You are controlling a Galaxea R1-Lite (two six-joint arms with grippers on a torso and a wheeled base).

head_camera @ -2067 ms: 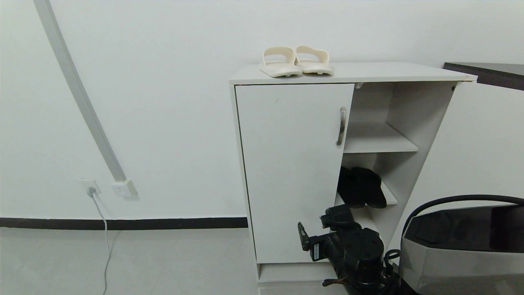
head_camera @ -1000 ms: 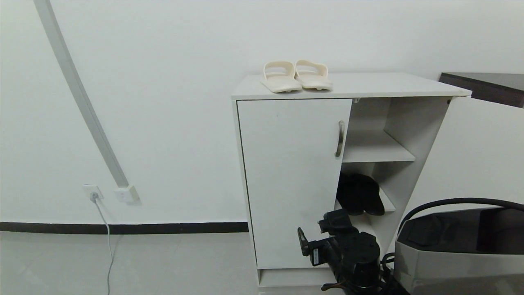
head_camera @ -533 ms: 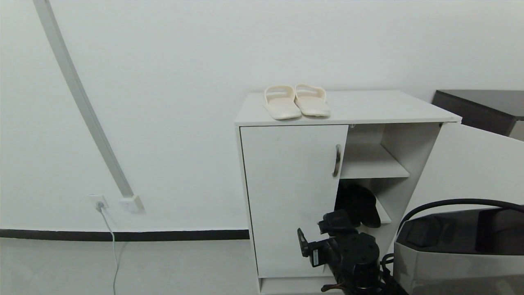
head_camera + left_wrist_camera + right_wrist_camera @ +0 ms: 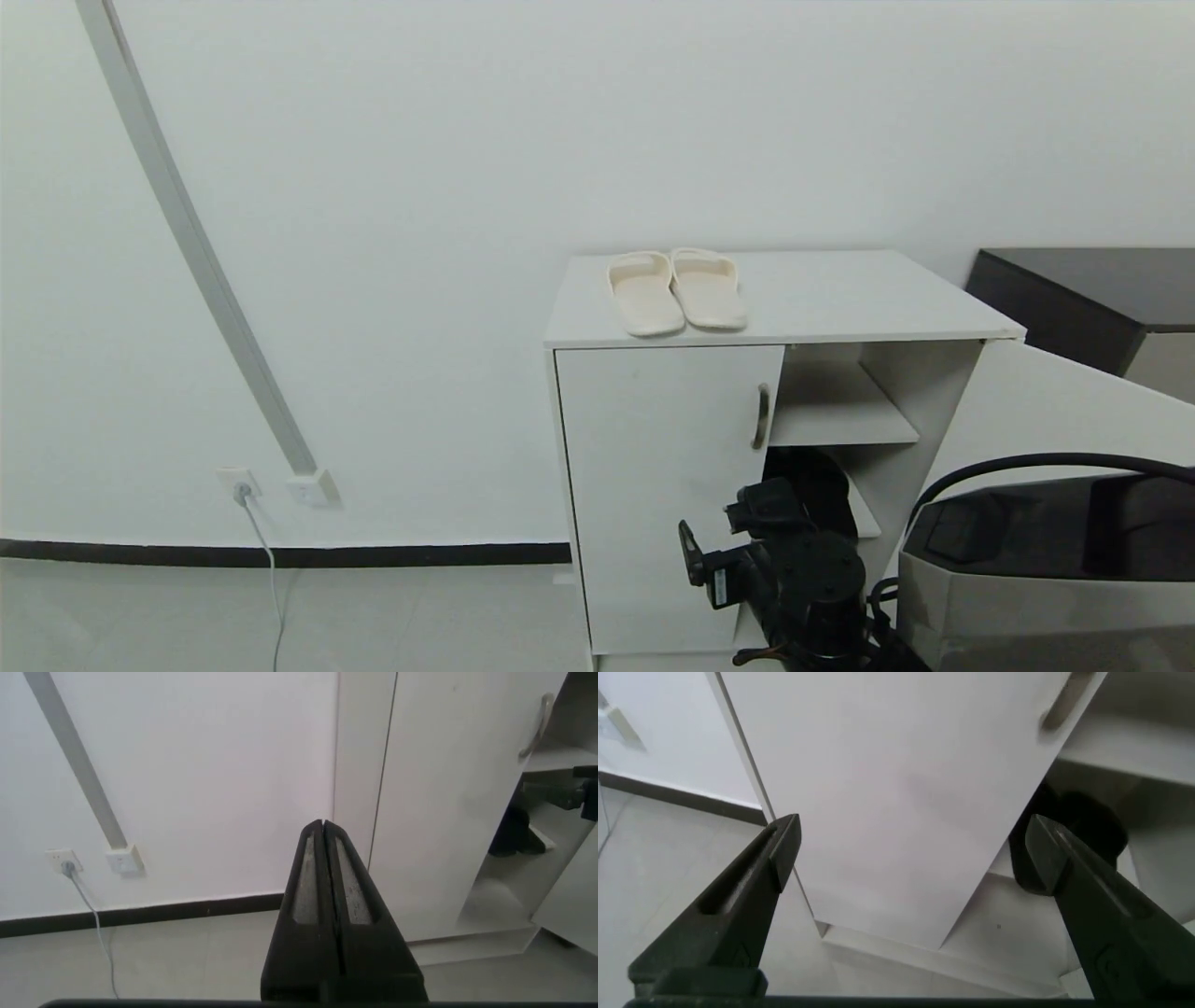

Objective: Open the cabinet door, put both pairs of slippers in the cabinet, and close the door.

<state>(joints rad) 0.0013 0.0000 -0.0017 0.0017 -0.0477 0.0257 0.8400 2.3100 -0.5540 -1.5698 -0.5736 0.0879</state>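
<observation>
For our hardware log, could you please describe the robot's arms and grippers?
The left gripper has black tapering fingers, each with a grey inset strip. The right gripper has black wedge-shaped fingers with slotted inner faces; the right arm is black, with a round joint and a white label.

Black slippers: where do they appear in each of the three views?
Head view: black slippers on the lower shelf, below the door handle.
Left wrist view: black slippers on that shelf, beyond the closed door.
Right wrist view: black slippers beyond the closed door's edge, below the handle.
Shared landmark: the door handle.
</observation>
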